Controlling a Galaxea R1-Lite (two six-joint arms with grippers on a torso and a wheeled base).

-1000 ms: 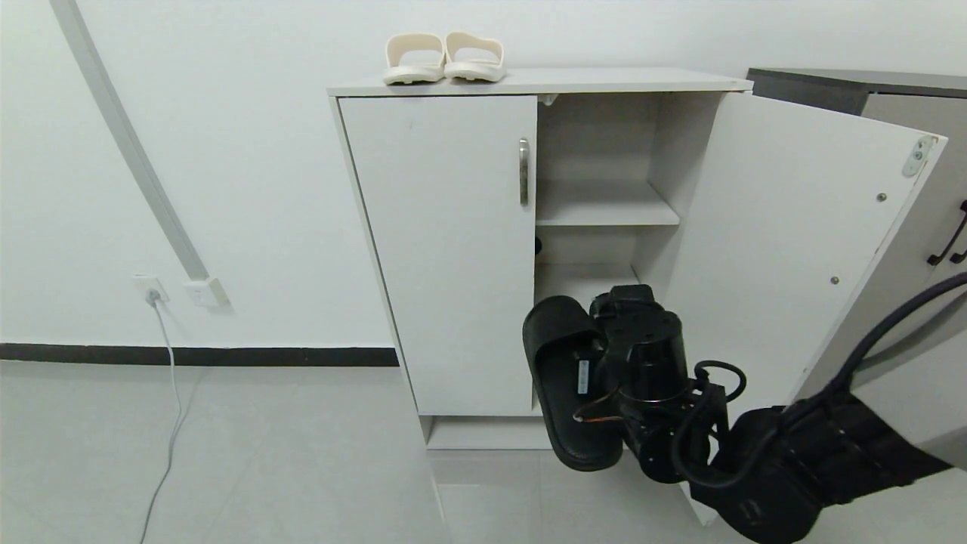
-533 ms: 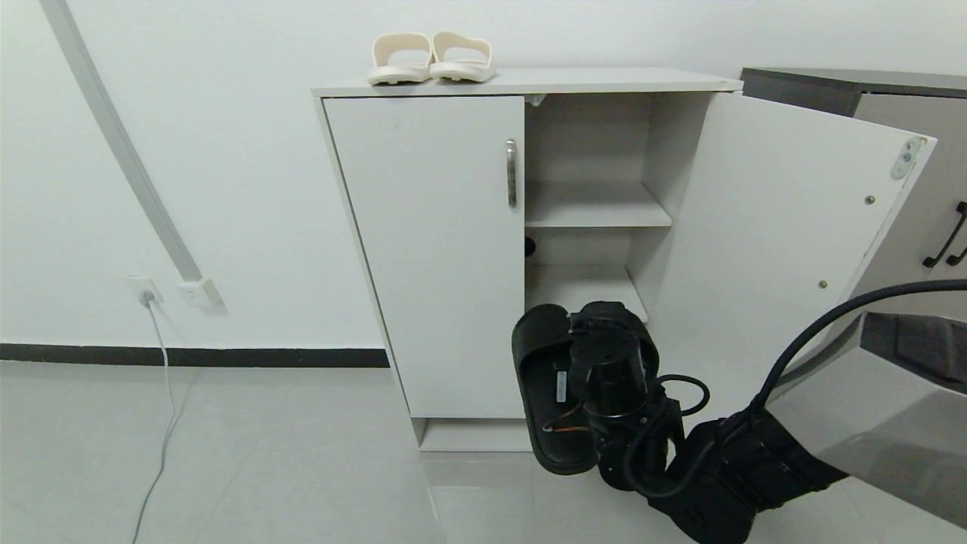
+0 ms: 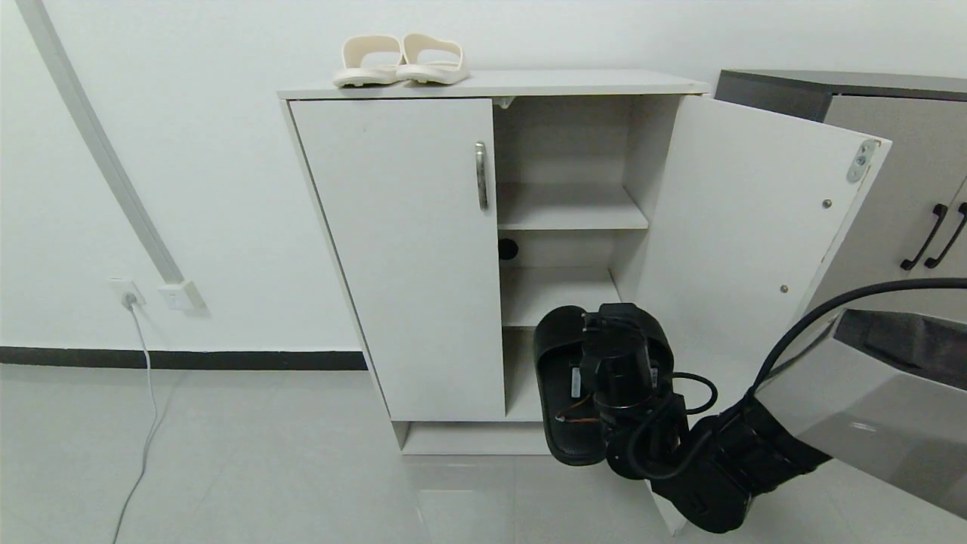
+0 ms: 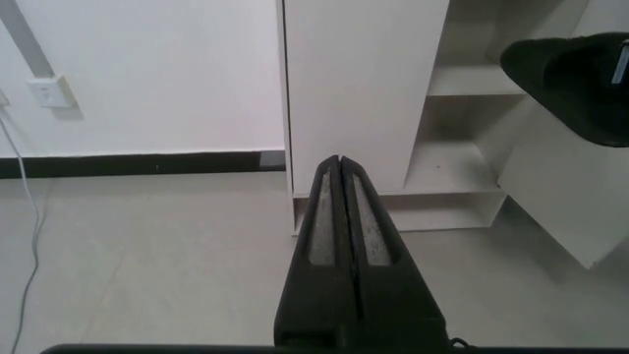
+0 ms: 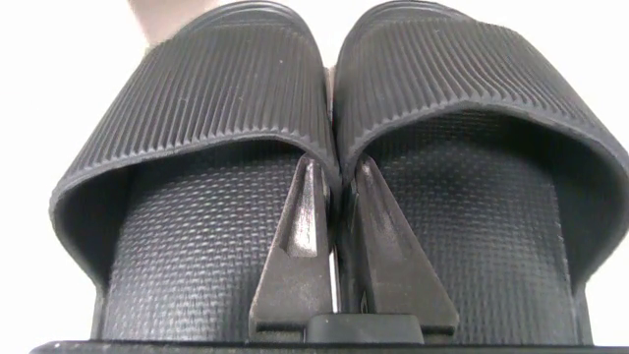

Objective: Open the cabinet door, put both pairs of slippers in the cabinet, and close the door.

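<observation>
With the view turned, the cabinet is now faced at its open half. The black slippers, pinched together by the right end effector, are now held squarely before the opening, ready for insertion. The beige slippers are left on top. The left end effector is clenched, empty.

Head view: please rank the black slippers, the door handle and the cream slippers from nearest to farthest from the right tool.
1. black slippers, held in the right tool.
2. door handle, on the shut door.
3. cream slippers, atop the cabinet.
</observation>
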